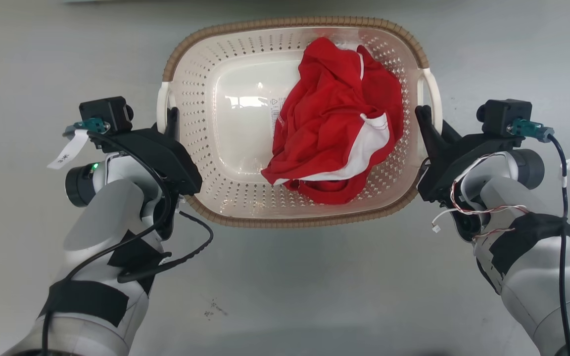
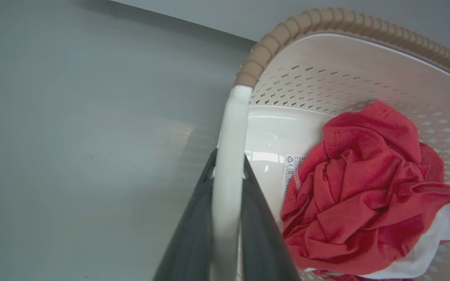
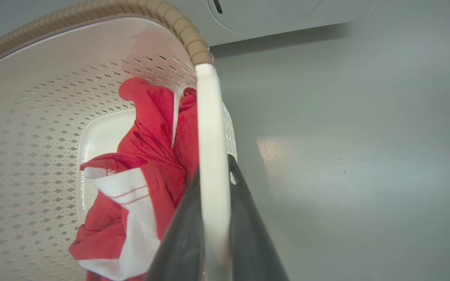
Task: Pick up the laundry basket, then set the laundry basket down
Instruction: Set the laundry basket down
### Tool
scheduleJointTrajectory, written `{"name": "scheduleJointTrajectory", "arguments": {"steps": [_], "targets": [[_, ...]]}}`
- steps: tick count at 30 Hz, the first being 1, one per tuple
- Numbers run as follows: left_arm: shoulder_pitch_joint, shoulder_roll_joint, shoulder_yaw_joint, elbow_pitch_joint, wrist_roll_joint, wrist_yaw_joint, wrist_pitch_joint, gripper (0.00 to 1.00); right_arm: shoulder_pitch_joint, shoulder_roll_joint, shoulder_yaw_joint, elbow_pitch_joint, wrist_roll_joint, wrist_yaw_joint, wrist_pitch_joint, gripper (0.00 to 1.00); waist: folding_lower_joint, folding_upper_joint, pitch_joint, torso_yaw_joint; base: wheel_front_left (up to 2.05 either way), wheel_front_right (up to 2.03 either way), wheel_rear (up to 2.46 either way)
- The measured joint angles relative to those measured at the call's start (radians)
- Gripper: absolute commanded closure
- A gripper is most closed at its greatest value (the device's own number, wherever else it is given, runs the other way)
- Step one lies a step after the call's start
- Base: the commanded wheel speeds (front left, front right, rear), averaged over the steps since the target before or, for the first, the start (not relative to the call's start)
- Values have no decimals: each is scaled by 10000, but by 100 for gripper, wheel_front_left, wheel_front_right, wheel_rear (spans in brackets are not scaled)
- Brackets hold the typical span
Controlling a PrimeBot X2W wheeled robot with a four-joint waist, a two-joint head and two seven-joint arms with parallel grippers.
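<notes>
Upper centre of head view: laundry basket point(image 1: 290, 22) against grey floor point(image 1: 285, 296), red-and-white garment point(image 1: 334, 128) inside.
Left gripper point(image 1: 171, 118) fingers clamped on left white handle point(image 1: 162, 101); right gripper point(image 1: 424, 118) likewise on right handle point(image 1: 433, 94).

glossy plastic laundry basket point(image 1: 225, 89); red cloth point(image 1: 334, 123)

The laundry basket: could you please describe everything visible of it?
The laundry basket is cream-white plastic, rounded-rectangular, upright, with perforated walls, a brown woven-look rim and two white side handles. The left gripper and right gripper are each shut on a handle. A crumpled red and white garment lies inside, toward its right.
</notes>
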Motion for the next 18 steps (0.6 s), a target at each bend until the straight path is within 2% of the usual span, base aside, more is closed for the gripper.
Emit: {"name": "scheduleJointTrajectory", "arguments": {"steps": [7,18], "targets": [[-218,-82,-56,176,25,-4,-92,100,-136,36,-38,286,-42,-61,-123,100,0,0,415,26,0,0,0],[-296,-92,-67,349,25,-88,-96,100,-300,107,2,527,-54,-61,-207,100,-1,-3,494,64,0,0,0]]}}
